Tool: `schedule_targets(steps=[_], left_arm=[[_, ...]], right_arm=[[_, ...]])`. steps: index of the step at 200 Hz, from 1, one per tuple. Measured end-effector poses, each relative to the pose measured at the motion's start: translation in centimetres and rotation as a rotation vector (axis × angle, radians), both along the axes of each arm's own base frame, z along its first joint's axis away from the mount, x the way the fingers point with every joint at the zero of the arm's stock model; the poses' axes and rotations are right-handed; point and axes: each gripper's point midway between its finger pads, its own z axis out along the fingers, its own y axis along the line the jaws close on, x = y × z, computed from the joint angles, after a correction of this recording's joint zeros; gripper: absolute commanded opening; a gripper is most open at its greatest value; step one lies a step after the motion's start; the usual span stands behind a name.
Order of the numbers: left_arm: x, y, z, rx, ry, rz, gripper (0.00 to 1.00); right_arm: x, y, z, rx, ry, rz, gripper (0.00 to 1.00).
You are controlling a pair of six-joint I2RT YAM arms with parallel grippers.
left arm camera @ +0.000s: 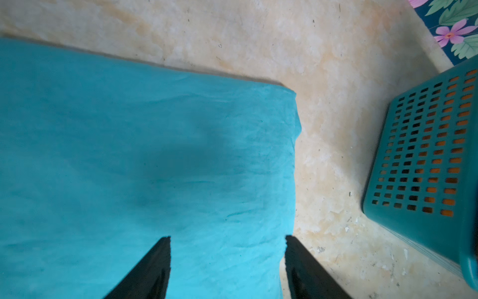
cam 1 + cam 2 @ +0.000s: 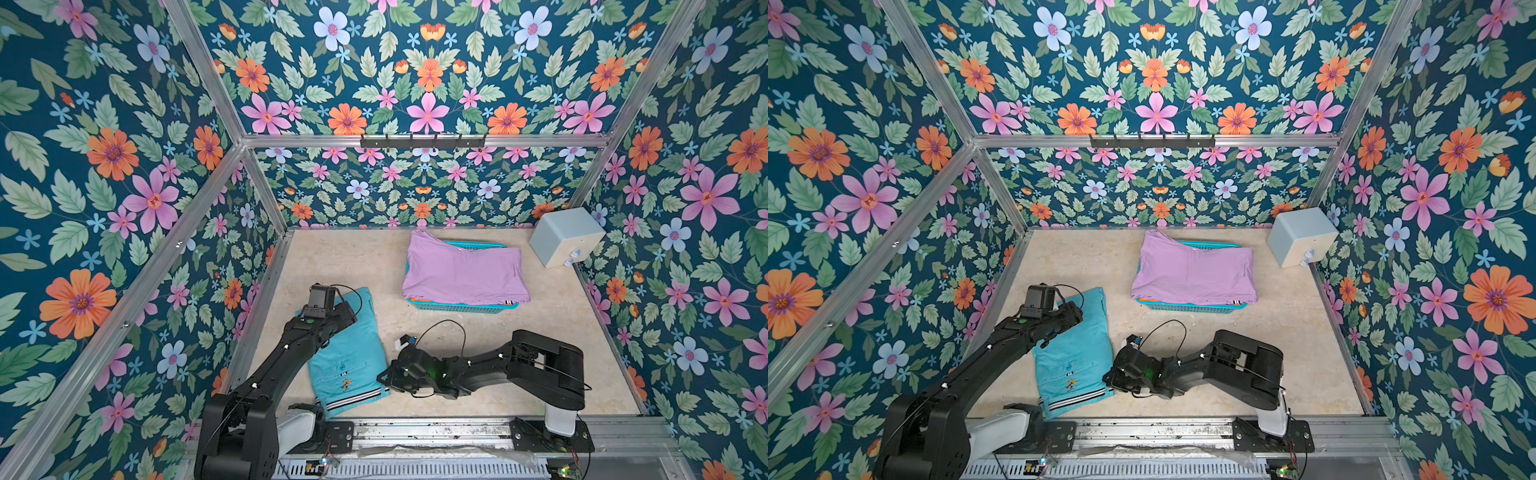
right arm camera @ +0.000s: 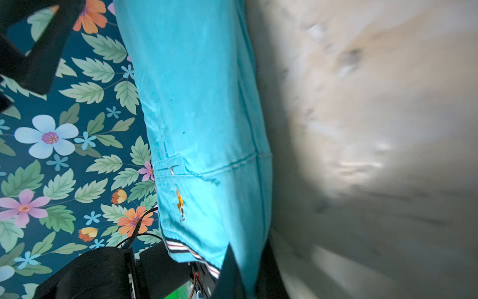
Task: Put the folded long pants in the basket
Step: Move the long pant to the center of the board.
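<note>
The right tool (image 3: pixel 248 261) is clenched on an edge of the turquoise pants (image 2: pixel 353 353), lying on the desk (image 2: pixel 540 340) near the basket (image 2: pixel 457 307). The left tool (image 1: pixel 227 259) hangs released above their far end.

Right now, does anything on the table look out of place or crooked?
Yes. The lilac pants lie askew on top of the basket, corners hanging past its rim, instead of sitting down inside it.
</note>
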Motion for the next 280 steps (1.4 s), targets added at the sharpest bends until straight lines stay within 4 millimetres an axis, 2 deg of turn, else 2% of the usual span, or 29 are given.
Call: schedule_targets(steps=[22,30,50,66,79,90,104,117,130,149,190,211,234,263,280], left_arm=[[0.4,-0.7,0.2,-0.026,0.005,-0.030,0.73],[0.6,-1.0,0.3,-0.034,0.006,-0.036,0.73],[1.2,-1.6,0.7,-0.057,0.005,-0.062,0.74],[1.7,-2.3,0.9,-0.075,0.002,-0.089,0.73],[2.0,-2.7,0.8,-0.088,0.006,-0.108,0.70],[2.4,-3.2,0.8,-0.102,0.012,-0.125,0.69],[2.8,-3.9,0.7,-0.131,0.016,-0.154,0.67],[3.1,-4.6,0.7,-0.157,0.014,-0.182,0.66],[3.5,-5.2,0.7,-0.179,0.015,-0.207,0.61],[4.4,-6.1,0.5,-0.207,0.032,-0.233,0.59],[8.0,-7.2,0.4,-0.210,0.041,-0.265,0.61],[9.7,-7.4,0.2,-0.199,0.048,-0.269,0.62],[11.2,-7.4,-0.3,-0.179,0.065,-0.268,0.62],[11.6,-7.3,-0.5,-0.164,0.081,-0.273,0.62],[11.5,-7.1,-0.5,-0.158,0.081,-0.277,0.62]], right_arm=[[1.5,-4.9,0.0,-0.016,0.058,-0.031,0.06],[2.1,-6.5,0.1,-0.033,0.077,-0.031,0.15],[3.7,-10.6,0.8,-0.128,0.077,-0.041,0.48],[5.6,-14.8,2.3,-0.226,0.029,-0.104,0.63],[6.9,-18.3,3.8,-0.272,-0.020,-0.185,0.70],[6.8,-20.8,4.7,-0.289,-0.051,-0.252,0.72],[5.8,-22.3,5.5,-0.262,-0.068,-0.297,0.72],[4.3,-23.1,5.2,-0.228,-0.046,-0.340,0.69],[2.1,-23.1,4.4,-0.216,-0.002,-0.339,0.68],[-0.4,-21.8,4.0,-0.214,0.026,-0.292,0.69],[-3.1,-16.6,3.3,-0.244,0.073,-0.231,0.75],[-3.2,-13.3,3.4,-0.206,0.074,-0.241,0.74],[-3.2,-11.0,1.7,-0.196,0.119,-0.271,0.72],[-2.6,-8.3,1.0,-0.161,0.154,-0.300,0.71],[-2.2,-7.0,0.9,-0.111,0.170,-0.318,0.63]])
